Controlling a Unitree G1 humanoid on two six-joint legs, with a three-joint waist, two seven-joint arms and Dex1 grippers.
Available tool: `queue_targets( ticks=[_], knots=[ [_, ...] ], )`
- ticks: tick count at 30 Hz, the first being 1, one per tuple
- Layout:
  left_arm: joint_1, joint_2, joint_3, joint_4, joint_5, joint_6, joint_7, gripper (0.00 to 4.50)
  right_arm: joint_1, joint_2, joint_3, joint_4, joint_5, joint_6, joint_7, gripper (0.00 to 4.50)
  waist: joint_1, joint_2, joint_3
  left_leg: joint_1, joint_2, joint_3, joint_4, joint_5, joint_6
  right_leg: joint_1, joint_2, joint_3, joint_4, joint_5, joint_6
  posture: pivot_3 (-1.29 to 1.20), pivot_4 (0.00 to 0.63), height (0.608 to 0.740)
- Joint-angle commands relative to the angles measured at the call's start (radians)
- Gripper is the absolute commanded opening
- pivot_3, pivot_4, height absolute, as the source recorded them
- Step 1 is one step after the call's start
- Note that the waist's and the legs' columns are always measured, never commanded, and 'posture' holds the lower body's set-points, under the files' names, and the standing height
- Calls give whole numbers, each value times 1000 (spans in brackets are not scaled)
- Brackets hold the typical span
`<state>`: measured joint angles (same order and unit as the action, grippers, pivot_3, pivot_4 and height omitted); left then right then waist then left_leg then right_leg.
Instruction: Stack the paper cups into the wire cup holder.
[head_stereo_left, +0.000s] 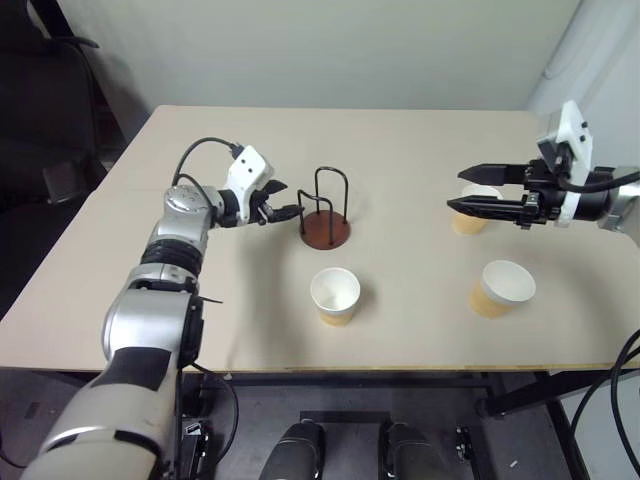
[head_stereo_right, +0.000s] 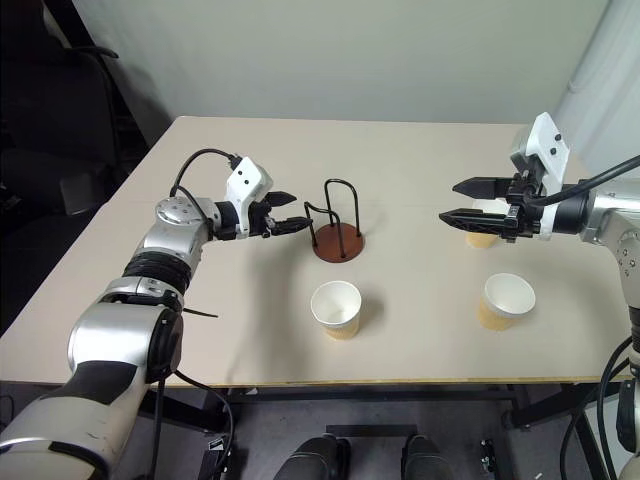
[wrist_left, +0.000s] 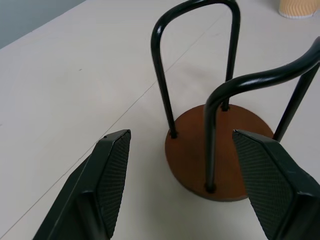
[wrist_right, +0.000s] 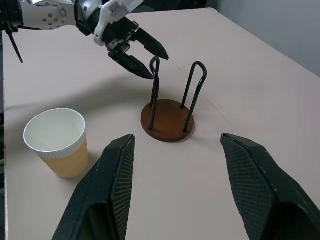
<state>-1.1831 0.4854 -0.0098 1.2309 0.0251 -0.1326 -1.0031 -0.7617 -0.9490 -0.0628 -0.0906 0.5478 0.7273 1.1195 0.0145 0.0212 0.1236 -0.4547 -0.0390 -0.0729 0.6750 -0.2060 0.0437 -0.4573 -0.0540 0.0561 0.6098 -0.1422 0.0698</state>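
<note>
The wire cup holder (head_stereo_left: 326, 231) stands upright at the table's middle, on a reddish-brown disc with black wire loops. My left gripper (head_stereo_left: 290, 198) is open just to its left, fingertips level with the nearer loop; in the left wrist view that loop rises between my fingers (wrist_left: 110, 175). One paper cup (head_stereo_left: 335, 295) stands upright in front of the holder. A second paper cup (head_stereo_left: 500, 288) stands at the front right. A third paper cup (head_stereo_left: 470, 218) sits behind my right gripper (head_stereo_left: 456, 191), which hovers open above the table and partly hides it.
The tan table (head_stereo_left: 120, 290) ends close in front of the cups. A dark chair (head_stereo_left: 40, 150) stands off the table's left side, and a pale wall runs behind the far edge.
</note>
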Motion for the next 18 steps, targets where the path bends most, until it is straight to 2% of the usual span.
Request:
queue_targets(
  ticks=[1,18],
  knots=[
    [-43,-7,22,7,-7,-16,24,3456,-8,-20,-50,-27,10,-10,-6,2738,0,0,0,0,0,0,0,0,0,0,0,0,0,0,0,0,150,740],
    [-60,-95,26,63,3,-24,130,3456,2,-21,-57,-51,21,2,-30,2738,3,0,0,0,0,0,0,0,0,0,0,0,0,1,1,0,150,740]
  ],
)
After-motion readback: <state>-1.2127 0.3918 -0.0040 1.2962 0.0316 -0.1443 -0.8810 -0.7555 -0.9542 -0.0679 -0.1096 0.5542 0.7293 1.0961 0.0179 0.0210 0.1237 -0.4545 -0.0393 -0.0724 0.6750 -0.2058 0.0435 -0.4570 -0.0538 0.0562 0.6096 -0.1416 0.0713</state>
